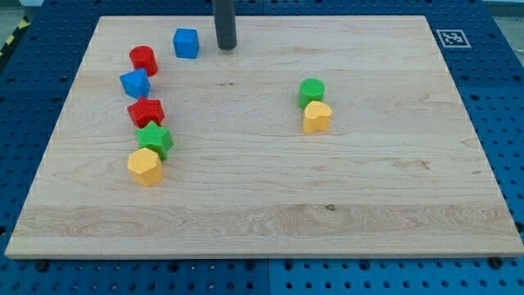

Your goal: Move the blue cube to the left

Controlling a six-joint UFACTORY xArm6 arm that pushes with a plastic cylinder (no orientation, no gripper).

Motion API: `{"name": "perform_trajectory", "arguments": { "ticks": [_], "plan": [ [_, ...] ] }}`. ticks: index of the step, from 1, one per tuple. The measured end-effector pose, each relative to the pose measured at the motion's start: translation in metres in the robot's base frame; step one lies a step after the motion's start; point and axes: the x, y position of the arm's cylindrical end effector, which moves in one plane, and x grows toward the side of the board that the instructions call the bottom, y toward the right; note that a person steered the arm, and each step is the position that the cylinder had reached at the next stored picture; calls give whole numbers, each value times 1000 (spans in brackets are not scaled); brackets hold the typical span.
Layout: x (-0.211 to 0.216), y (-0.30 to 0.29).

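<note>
Tip (226, 47) of my rod rests bare near the board's (270, 229) top edge, holding nothing, just right of the blue cube (187, 43). Blocks, eight: two blue, two red, two green, two yellow. Six cluster upper left; bare wood lies left of the cube, above the red cylinder (143, 60).

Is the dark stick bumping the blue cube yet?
Apart. The camera view shows bare wood between my tip and the blue cube, with the tip on the cube's right in the view.

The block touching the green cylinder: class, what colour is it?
Yellow, seen clearest in the camera view, just below the green cylinder.
</note>
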Motion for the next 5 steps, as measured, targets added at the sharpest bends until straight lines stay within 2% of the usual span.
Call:
{"name": "perform_trajectory", "arguments": {
  "ticks": [5],
  "plan": [
    [0,-73]
  ]
}}
